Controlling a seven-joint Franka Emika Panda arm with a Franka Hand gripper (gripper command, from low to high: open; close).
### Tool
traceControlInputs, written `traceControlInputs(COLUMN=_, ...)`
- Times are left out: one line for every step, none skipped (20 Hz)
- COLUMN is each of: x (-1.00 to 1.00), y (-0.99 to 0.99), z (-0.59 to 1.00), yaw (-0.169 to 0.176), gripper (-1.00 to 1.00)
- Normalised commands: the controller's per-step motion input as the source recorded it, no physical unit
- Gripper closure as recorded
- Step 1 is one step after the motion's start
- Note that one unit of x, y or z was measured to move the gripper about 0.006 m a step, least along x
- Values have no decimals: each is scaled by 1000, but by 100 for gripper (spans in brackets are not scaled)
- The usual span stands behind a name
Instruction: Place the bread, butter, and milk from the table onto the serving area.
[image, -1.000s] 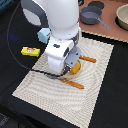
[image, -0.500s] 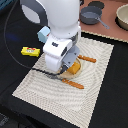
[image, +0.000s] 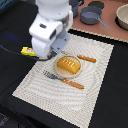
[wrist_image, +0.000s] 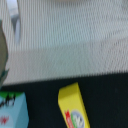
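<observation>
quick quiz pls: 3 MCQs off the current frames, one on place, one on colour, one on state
1. Where is the bread?
A. On the dark table beside the mat
B. On the plate on the serving area
C. On the reddish board

2. What colour is the butter?
A. Bright yellow
B. Green
C. White

3. How does the butter lie?
A. On the plate
B. On top of the bread
C. On the dark table, off the serving area

Answers:
1 B, the exterior view shows the loaf on the round plate.
2 A, yellow in the wrist view.
3 C, both views show it past the mat's edge.
</observation>
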Motion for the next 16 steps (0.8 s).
traceControlInputs(x=-1000, y=169, z=0, yaw=23, gripper=-100)
traceControlInputs(x=-1000, y=109, z=0, yaw=32, gripper=-100)
traceControlInputs(x=-1000, y=71, z=-3, yaw=43, gripper=-100)
traceControlInputs(x=-1000, y=43, z=-63, yaw=46, gripper=-100)
traceControlInputs(x=-1000, y=20, z=-106, yaw=51, gripper=-100)
traceControlInputs(x=-1000, y=0, z=-163, yaw=61, gripper=-100)
traceControlInputs(x=-1000, y=0, z=-229, yaw=69, gripper=-100)
traceControlInputs(x=-1000, y=0, z=-246, yaw=66, gripper=-100)
traceControlInputs(x=-1000, y=3, z=-277, yaw=63, gripper=-100)
traceControlInputs(x=-1000, y=0, z=-323, yaw=63, gripper=-100)
traceControlInputs(x=-1000, y=0, z=-354, yaw=68, gripper=-100)
traceControlInputs(x=-1000, y=0, z=-383, yaw=74, gripper=-100)
traceControlInputs(x=-1000, y=0, z=-426, yaw=89, gripper=-100)
traceControlInputs(x=-957, y=0, z=-474, yaw=96, gripper=-100)
traceControlInputs(x=-871, y=0, z=-494, yaw=100, gripper=-100)
traceControlInputs(x=-823, y=0, z=-514, yaw=93, gripper=-100)
